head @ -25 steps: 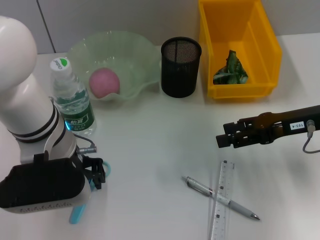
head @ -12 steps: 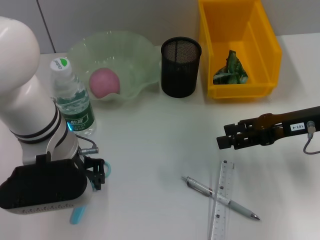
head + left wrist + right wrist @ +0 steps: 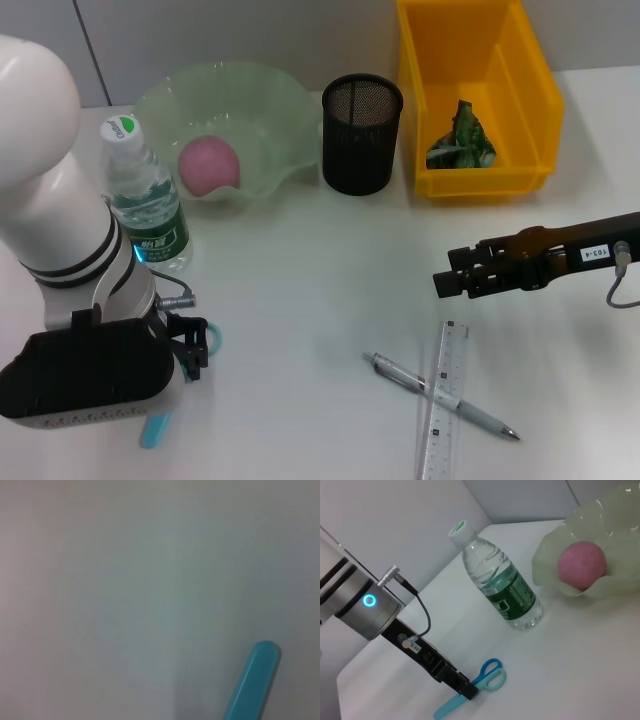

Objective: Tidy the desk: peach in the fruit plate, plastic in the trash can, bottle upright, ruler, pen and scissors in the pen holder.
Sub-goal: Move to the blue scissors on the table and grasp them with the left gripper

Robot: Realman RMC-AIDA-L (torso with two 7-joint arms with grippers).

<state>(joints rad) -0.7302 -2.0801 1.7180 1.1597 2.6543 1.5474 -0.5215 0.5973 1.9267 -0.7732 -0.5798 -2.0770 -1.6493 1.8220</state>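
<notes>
The scissors (image 3: pixel 212 337) lie on the desk (image 3: pixel 300 290) at the front left, blue handles out past my left gripper (image 3: pixel 190 350) and the blade cover tip (image 3: pixel 255 680) under the wrist. From the right wrist view, my left gripper (image 3: pixel 466 691) sits right at the scissors (image 3: pixel 490 675), over their pivot. The pen (image 3: pixel 440 396) lies across the ruler (image 3: pixel 443 415) at the front right. My right gripper (image 3: pixel 448 270) hovers open and empty above them. The bottle (image 3: pixel 145 205) stands upright. The peach (image 3: pixel 208 165) rests in the fruit plate (image 3: pixel 280 110). Green plastic (image 3: pixel 460 140) lies in the trash can (image 3: pixel 530 100).
The pen holder (image 3: pixel 361 133) stands between the fruit plate and the trash can, with nothing showing above its rim. The bottle (image 3: pixel 505 590) stands just behind my left arm, close to the fruit plate (image 3: pixel 547 555) with the peach (image 3: pixel 581 565).
My left gripper has closed slightly. The right arm has not moved.
</notes>
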